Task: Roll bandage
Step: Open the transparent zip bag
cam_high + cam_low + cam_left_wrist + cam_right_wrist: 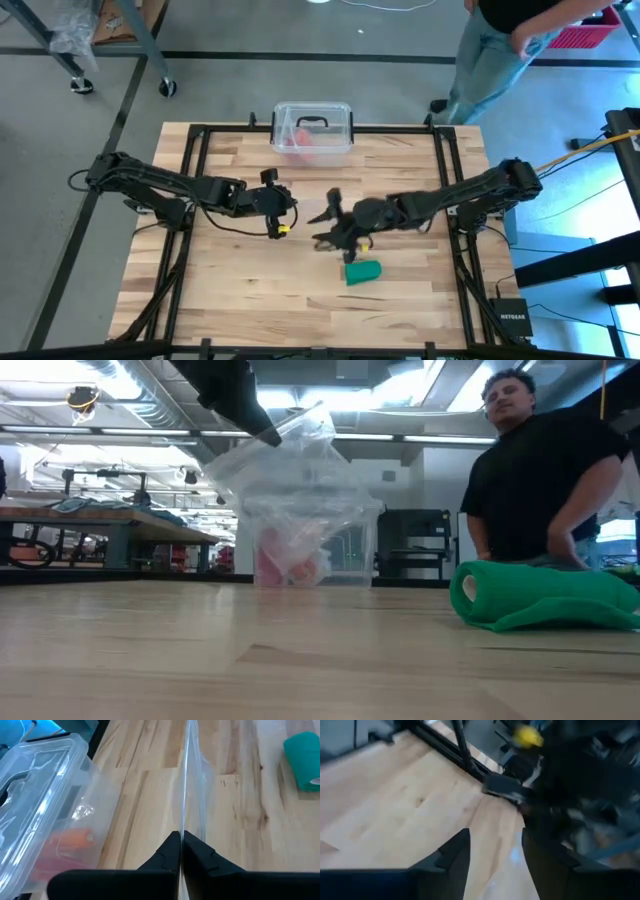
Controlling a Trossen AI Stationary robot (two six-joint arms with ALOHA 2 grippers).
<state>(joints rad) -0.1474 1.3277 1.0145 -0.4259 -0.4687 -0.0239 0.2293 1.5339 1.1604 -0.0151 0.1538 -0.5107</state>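
Observation:
The green bandage [363, 272] lies on the table as a loose roll, toward the near edge; it also shows in the low view [540, 596] and the left wrist view [304, 759]. No gripper touches it. My left gripper [288, 208] is at the table's middle, shut on a thin clear plastic wrapper [300, 455]. My right gripper [326, 218] is open just to the right of it, facing the left gripper, a little beyond the bandage's far side. In the right wrist view [495, 857] nothing plainly sits between its fingers. My left gripper pinches the clear wrapper between its two shut fingers, at an edge [183, 827] seen end-on in its wrist view. In the low view the wrapper hangs below the fingers [262, 428], slack and crumpled. Its lower end is lost against the box behind it.
A clear plastic box [313, 128] with a black handle and something red inside stands at the table's far edge, also in the left wrist view [40, 815]. A person [500, 50] stands beyond the far right corner. Bare wood lies at the near left.

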